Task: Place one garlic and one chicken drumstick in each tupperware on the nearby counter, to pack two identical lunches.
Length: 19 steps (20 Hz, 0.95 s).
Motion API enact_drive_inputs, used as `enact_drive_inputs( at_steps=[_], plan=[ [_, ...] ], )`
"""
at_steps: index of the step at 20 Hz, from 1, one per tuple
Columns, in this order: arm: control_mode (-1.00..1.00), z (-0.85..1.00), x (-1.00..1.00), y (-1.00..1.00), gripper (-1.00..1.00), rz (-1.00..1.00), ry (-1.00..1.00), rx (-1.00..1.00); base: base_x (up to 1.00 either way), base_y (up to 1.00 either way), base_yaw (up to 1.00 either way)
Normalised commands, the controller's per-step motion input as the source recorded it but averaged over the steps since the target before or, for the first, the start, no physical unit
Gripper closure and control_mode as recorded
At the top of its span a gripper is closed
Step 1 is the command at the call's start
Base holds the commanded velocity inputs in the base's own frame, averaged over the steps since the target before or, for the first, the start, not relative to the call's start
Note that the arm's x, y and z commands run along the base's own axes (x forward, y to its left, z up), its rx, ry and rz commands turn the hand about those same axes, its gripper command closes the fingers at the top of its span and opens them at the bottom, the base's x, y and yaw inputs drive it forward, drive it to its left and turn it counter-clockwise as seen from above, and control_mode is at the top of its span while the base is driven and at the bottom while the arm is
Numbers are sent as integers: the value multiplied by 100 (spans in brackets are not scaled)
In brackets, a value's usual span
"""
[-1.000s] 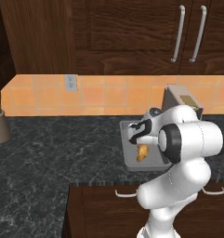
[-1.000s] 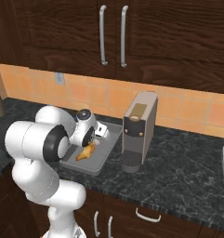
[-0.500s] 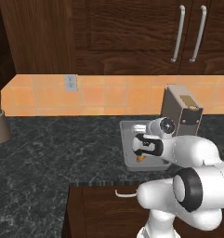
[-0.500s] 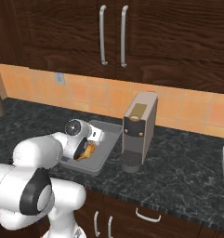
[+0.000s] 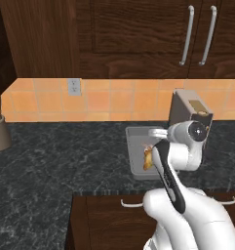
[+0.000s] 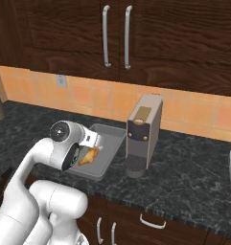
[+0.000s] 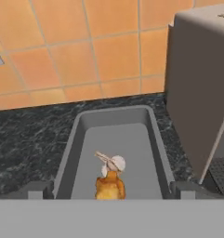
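- the white arm's two-finger hand has just spread its tips wide apart, and nothing sits between them; a second ago it was up over the box with the orange piece close under it.
- the golden-brown chicken drumstick now lies on the floor of the shallow grey rectangular tupperware, at its near end, pale bone end pointing toward the far wall. from the left base view it shows as an orange sliver beside the arm, and from the right one as an orange piece inside the grey tray.
- a small off-white lump sits at the tip of the drumstick; i cannot tell whether that is the bone knob or a garlic bulb.
- the box rests on the dark marbled stone bench, just left of a tall grey coffee machine, with the orange tiled wall behind.
- my reading: the drumstick has been let go into this box, so that part looks done here.
- a second box and any spare garlic are not something i can make out, so how much remains is uncertain.
- next the arm likely needs to lift clear without nudging the meat.
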Motion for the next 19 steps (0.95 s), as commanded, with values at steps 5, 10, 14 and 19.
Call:
enact_drive_inputs(
  at_steps=[5,10,14,19],
  plan=[
    [-100,0,-100,-68,-100,-9,0,3,0,0,0],
    [-100,0,-80,-71,-100,-13,3,7,0,0,0],
    [-100,0,-18,-46,-100,-1,-1,16,0,0,0],
    [-100,0,-45,-66,-100,0,-14,27,0,0,0]
  ],
)
